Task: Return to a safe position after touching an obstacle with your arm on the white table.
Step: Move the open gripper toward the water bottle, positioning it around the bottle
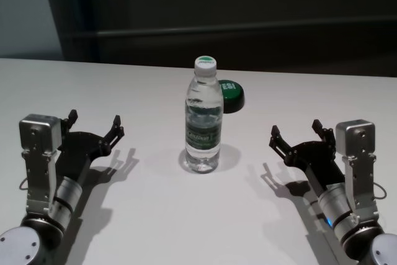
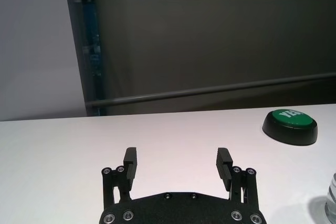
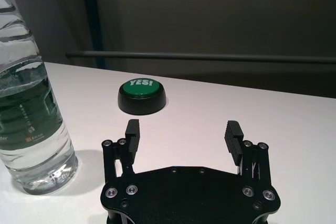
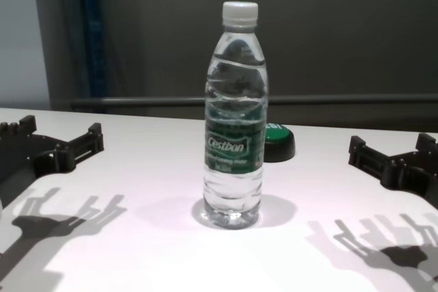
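The obstacle, a tall clear water bottle (image 1: 203, 116) with a white cap and a dark green label, stands upright in the middle of the white table (image 1: 155, 215). It fills the centre of the chest view as the bottle (image 4: 235, 121). My left gripper (image 1: 95, 119) hovers low over the table to the bottle's left, open and empty. My right gripper (image 1: 295, 128) mirrors it on the bottle's right, also open and empty. Neither touches the bottle. The right wrist view shows the bottle (image 3: 29, 108) beside the open right gripper (image 3: 183, 127).
A low black button with a green top (image 1: 231, 94) sits just behind the bottle, to its right. A dark wall with a horizontal rail (image 4: 274, 100) runs behind the table's far edge.
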